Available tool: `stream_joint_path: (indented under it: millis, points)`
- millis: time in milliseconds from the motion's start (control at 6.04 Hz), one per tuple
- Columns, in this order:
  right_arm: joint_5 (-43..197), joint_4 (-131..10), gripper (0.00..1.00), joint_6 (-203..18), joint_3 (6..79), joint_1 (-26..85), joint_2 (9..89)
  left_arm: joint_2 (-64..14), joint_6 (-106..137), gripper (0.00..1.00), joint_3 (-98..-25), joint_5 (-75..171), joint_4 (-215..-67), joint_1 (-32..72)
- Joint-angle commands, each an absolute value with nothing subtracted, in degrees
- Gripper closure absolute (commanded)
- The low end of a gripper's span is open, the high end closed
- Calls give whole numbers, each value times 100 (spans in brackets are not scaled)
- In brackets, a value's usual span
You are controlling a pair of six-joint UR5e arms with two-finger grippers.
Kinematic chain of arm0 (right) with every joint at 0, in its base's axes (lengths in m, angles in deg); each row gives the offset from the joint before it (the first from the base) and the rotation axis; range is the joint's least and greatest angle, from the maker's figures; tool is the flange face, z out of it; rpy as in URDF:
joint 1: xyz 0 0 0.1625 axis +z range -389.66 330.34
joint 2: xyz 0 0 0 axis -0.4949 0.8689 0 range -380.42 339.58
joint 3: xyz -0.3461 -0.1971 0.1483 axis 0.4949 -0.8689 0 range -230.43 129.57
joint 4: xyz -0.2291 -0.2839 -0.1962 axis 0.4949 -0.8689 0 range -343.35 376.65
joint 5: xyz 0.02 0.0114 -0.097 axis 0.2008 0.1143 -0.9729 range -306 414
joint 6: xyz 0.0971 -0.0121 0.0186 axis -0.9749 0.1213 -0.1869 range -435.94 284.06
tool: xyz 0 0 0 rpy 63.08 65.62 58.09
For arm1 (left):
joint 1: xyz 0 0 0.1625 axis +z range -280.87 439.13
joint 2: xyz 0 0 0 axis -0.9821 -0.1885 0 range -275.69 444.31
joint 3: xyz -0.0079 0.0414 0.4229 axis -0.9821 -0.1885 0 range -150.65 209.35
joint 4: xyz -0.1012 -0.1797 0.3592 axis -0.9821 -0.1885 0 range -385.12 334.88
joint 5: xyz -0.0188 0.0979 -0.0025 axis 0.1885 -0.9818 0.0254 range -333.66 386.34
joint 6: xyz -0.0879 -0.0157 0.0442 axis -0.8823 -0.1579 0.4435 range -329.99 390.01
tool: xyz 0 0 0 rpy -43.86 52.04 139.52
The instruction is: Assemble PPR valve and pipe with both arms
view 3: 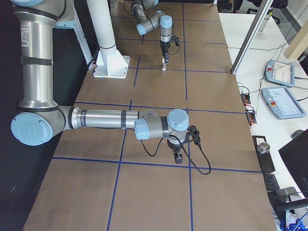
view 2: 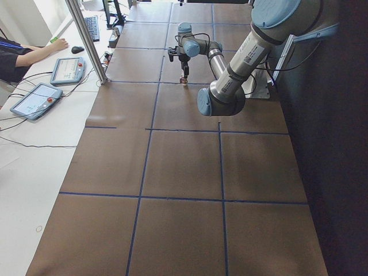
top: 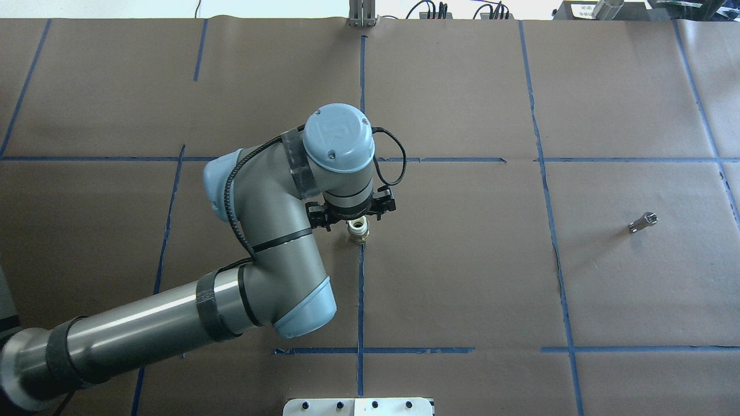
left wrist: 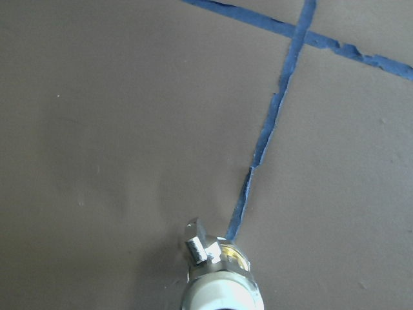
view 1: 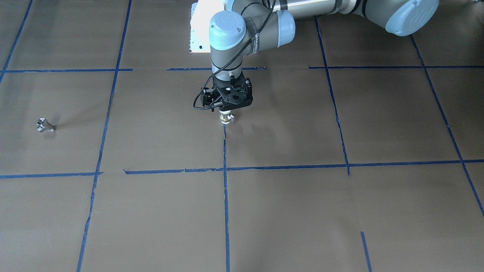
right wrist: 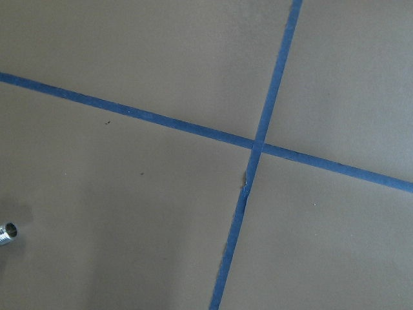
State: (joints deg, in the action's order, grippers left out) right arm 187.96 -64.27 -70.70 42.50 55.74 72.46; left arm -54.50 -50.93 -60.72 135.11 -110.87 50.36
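- Hanging straight down over the middle of the table, the left gripper has the PPR valve right at its fingertips. The fingers look open over the valve's upper white end. The black gripper body hides most of them, so that is a reading rather than a clear sight.
- The valve stands upright on the blue tape line. I cannot tell whether its lower end touches the paper or hangs just above it. Its side knob points to about 11 o'clock in the left wrist view.
- The pipe lies on its side, alone, at 3 o'clock from the valve in the overhead view. It is well apart from the valve, with another tape line between them, and nothing is touching it.
- The right gripper shows only in the side view from the robot's right, pointing down well above the table. I cannot tell whether its fingers are apart or together.
- The right wrist camera catches just one open end of the pipe at the frame's 8 o'clock edge. I judge that gripper to be near the pipe but not centred over it.
- Progress looks early. The valve is not yet in hand; that would be the first pick.
- What is left: the left arm has to take hold of the valve, and the right arm has to centre on the pipe and take hold of it. Then both parts must be brought together, lined up end to end and joined. Nothing is joined yet.
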Motion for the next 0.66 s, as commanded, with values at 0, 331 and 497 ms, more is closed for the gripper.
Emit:
stream_joint_path:
  millis: [0,331,497]
  points:
    - [18794,-6429,0,-7076,4247,5577,7239,-4302,-3966,0,-7376,13784,-10872,4726]
    - [18794,-6429,0,-7085,4247,5577,7239,-3080,-1880,0,-8067,14225,-10773,3779]
    - [18794,-6438,0,-7085,4247,5568,7230,-2421,-693,0,-8069,14479,-10852,3086]
